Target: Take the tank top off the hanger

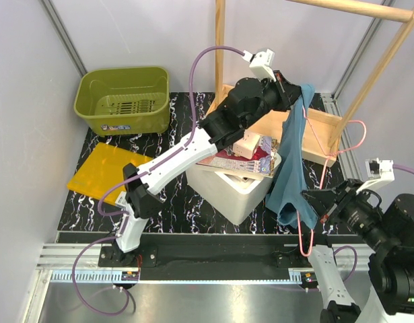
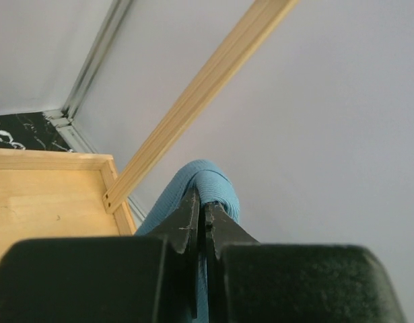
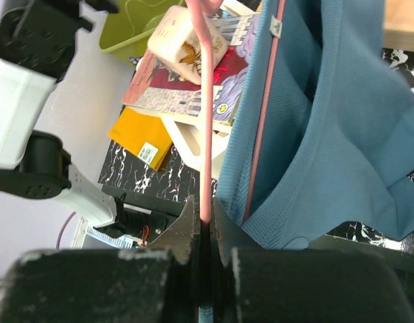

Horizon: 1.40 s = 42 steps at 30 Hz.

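Note:
The teal-blue tank top (image 1: 292, 168) hangs limp between my two grippers, to the right of the white box. My left gripper (image 1: 302, 92) is shut on its top end, raised near the wooden rack; the left wrist view shows the fabric (image 2: 207, 185) folded over the closed jaws (image 2: 202, 208). The pink wire hanger (image 1: 323, 176) runs from its hook near the rack post down past the garment. My right gripper (image 1: 316, 214) is shut on the hanger's wire low at the right; the right wrist view shows the pink wire (image 3: 205, 134) pinched between the jaws (image 3: 205, 219), with the tank top (image 3: 328, 128) beside it.
A wooden rack (image 1: 341, 108) with a tray base (image 1: 321, 138) stands at the back right. A white box (image 1: 237, 185) holds books and a small carton (image 1: 248, 145). A green basket (image 1: 124, 99) sits back left, a yellow folder (image 1: 106, 168) in front of it.

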### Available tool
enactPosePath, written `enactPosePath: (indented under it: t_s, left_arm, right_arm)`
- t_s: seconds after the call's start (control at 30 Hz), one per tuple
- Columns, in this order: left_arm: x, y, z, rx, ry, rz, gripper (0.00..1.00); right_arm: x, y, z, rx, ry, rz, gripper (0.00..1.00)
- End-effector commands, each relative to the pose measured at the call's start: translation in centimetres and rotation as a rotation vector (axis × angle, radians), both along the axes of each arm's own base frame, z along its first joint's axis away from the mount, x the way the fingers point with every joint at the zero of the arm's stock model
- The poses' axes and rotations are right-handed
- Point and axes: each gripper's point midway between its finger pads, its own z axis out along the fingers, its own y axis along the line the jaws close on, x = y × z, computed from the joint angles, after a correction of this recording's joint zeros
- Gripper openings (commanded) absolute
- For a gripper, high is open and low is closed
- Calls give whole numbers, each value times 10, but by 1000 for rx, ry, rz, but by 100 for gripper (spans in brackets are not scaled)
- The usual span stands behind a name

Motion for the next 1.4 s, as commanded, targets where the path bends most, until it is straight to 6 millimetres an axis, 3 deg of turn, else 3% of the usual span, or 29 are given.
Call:
enactPosePath:
  t_s: [0.0, 0.17, 0.33, 0.5, 0.73, 1.07, 1.2, 1.33, 1.37]
  left_arm:
    - [21, 13, 28, -104, -6, 117, 0]
    - [40, 20, 18, -107, 35, 162, 0]
    - [40, 10, 10, -106, 44, 119, 0]
    - [41, 5, 0, -85, 58, 97, 0]
    - [54, 4, -7, -96, 56, 75, 1]
    - [57, -3, -16, -81, 27, 38, 12]
    - [66, 2, -24, -60, 41, 60, 21]
    - [68, 8, -12, -77, 20, 42, 51]
    - [68, 10, -9, -80, 11, 38, 54]
  right_arm:
    - [-32, 8, -19, -4, 74, 53, 0]
    - [-36, -3, -23, -48, 79, -13, 0]
    - [-33, -12, -21, -70, 63, -67, 0]
    - [-10, -26, -2, -93, 60, -141, 0]
    - [17, -27, 26, -33, 93, -171, 0]
    - [46, -20, 13, 88, 255, -179, 0]
    - [59, -18, 11, 129, 325, -186, 0]
    - [75, -20, 11, 150, 374, -212, 0]
    - [78, -21, 11, 155, 381, -219, 0]
